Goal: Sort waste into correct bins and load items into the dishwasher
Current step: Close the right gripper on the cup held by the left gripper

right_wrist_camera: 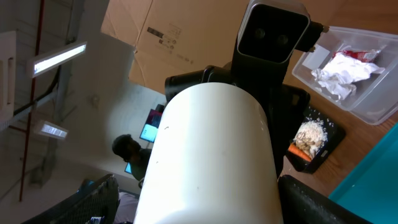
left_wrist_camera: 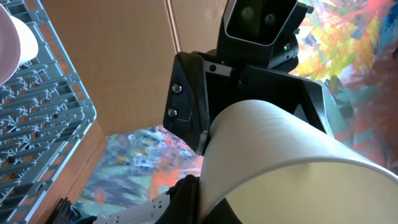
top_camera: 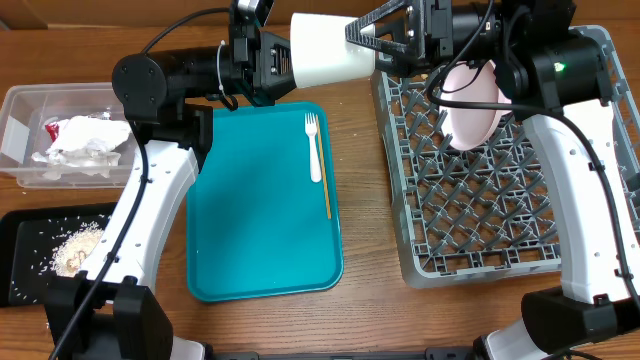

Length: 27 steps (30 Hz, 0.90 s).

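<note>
Cup [top_camera: 330,48] lies level in mid-air, long axis running arm to arm: left hand [top_camera: 277,60] clamps one end, right hand [top_camera: 378,40] straddles the other, unclosed, beside the dish rack [top_camera: 480,200].

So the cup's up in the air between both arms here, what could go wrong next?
1. The cup hangs in mid-air, gripped only by the left claw; the right claw is open around its far end. If the left lets go too soon, the cup could drop onto the tray or the rack edge.
2. The plate stands in the rack just under the right arm; loading the cup could knock it.
</note>
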Motion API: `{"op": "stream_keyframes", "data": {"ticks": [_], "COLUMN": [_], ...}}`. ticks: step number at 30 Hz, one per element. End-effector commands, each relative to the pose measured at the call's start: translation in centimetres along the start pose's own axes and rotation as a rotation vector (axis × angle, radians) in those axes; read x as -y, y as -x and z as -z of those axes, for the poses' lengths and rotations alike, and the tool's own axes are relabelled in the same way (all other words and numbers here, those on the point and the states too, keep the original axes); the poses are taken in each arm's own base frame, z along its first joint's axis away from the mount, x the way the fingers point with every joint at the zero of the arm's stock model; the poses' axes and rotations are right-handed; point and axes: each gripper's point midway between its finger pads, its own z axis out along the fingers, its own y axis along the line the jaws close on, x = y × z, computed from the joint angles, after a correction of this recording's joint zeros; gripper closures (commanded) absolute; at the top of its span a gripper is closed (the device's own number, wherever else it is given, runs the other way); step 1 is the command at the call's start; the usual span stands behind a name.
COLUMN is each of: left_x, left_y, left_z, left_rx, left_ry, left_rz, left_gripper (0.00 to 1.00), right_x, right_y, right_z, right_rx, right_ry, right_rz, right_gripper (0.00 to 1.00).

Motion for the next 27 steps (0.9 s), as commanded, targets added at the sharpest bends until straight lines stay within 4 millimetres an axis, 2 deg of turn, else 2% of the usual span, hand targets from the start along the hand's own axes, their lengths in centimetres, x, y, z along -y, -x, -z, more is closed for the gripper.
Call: {"op": "stream_keyframes", "data": {"ticks": [1, 16, 27], "left_x": [-0.3, -0.2, -0.2], "left_y": [0.4, 0.7, 1.2], "left_z": [0.2, 0.4, 1.2], "left_rx": [0.007, 0.021, 0.042], "left_ry": [0.002, 0.000, 0.005], "left_rz": [0.020, 0.019, 0.016], "left_gripper": [0.96, 0.96, 0.96], "right_x": [-1.7, -2.0, -1.6], "right_y": [-1.4, -1.8, -2.1], "right_z": [-0.6, -1.3, -1.3], "right_rx": [-0.065, -0.084, -0.088], "right_ry": [0.058, 0.068, 0.063], "right_rz": [0.025, 0.028, 0.005], "right_gripper": [0.21, 0.20, 0.25]}}
